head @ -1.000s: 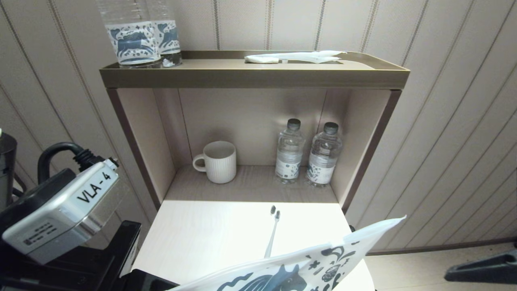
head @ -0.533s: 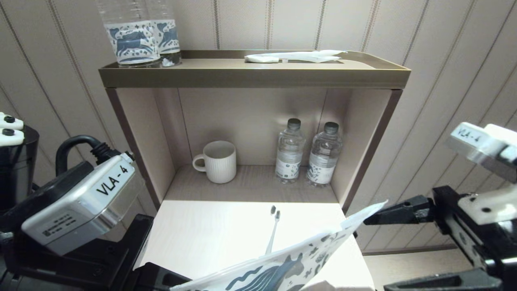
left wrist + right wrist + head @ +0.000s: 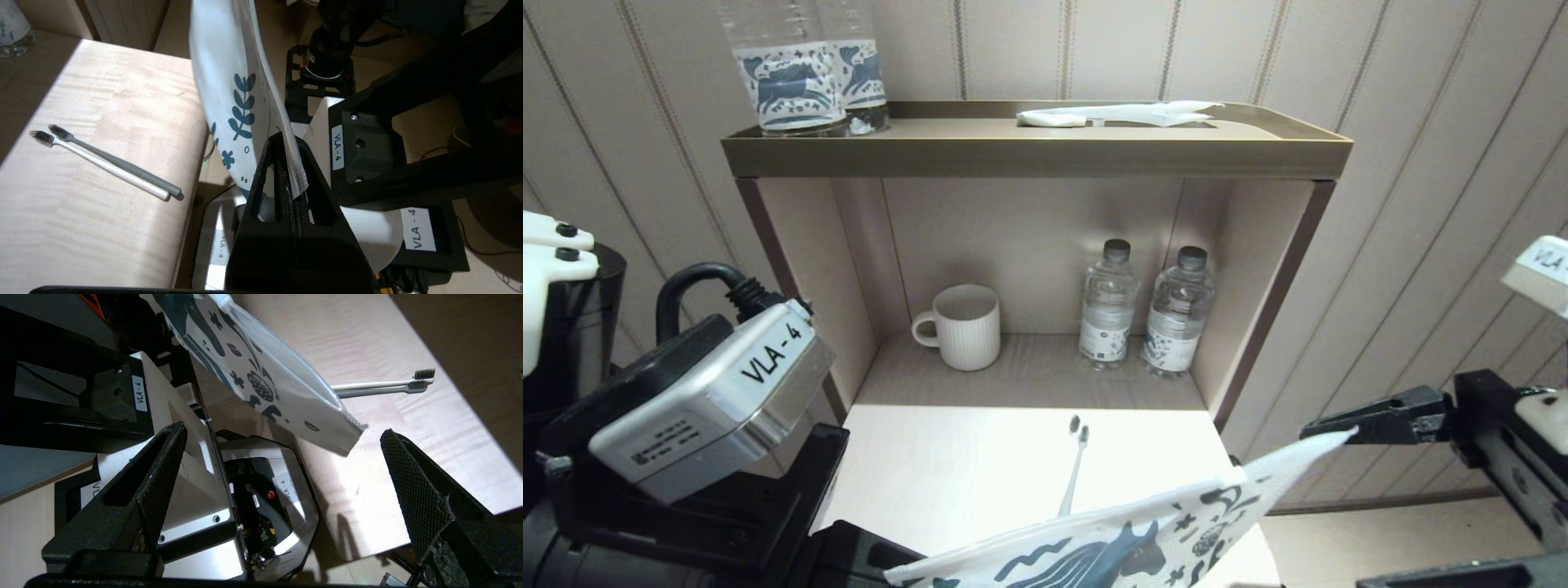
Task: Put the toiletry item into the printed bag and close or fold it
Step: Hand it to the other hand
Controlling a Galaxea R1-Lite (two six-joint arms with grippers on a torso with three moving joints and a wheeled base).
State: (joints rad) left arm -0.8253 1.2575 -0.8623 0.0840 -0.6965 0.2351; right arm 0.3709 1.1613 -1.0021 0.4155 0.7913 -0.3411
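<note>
One corner of the long white horse-printed pouch point(image 3: 1127, 547) is pinched in your left gripper point(image 3: 286, 163). Your right gripper point(image 3: 282, 465) gapes wide just off its free tip (slim pale toothbrush point(image 3: 1074, 474) lies beyond, pointing at the shelf).

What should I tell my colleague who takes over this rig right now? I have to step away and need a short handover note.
Left gripper: shut on one end of the printed bag, holding it up above the tabletop's near edge.
Right gripper: open, at the bag's free end, not gripping it.
Toothbrush: lying on the tabletop beside a darker grey toothbrush, outside the bag.
Done: bag lifted.
Left: probably grip the free end, open the bag, insert the toothbrush, then close or fold it.
</note>
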